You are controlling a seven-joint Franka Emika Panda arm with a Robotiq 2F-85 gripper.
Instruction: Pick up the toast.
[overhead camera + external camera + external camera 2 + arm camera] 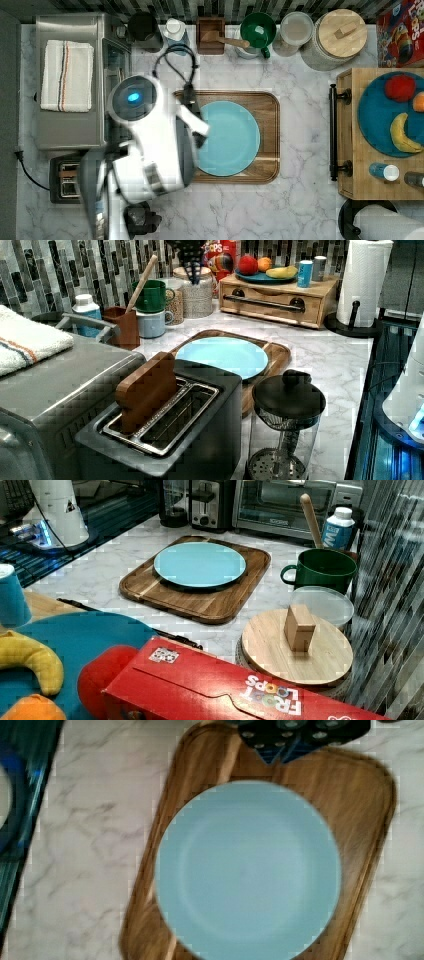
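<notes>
The toast [146,390] is a brown slice standing upright in the back slot of the dark toaster [200,440], with about half of it sticking out. In the top view the toast [67,176] is a thin brown strip in the toaster [56,192] at the lower left. My gripper [192,275] hangs high above the near side of the wooden tray [280,357], well away from the toast. Its fingertips [270,745] meet in a point over the tray's edge, shut on nothing. A light blue plate [230,137] lies bare on the tray.
A glass French press [287,425] stands right beside the toaster. A steel toaster oven [70,130] with a folded towel [66,75] is behind it. Mugs [152,307], a lidded jar [341,37] and a fruit stand [272,295] line the back and side.
</notes>
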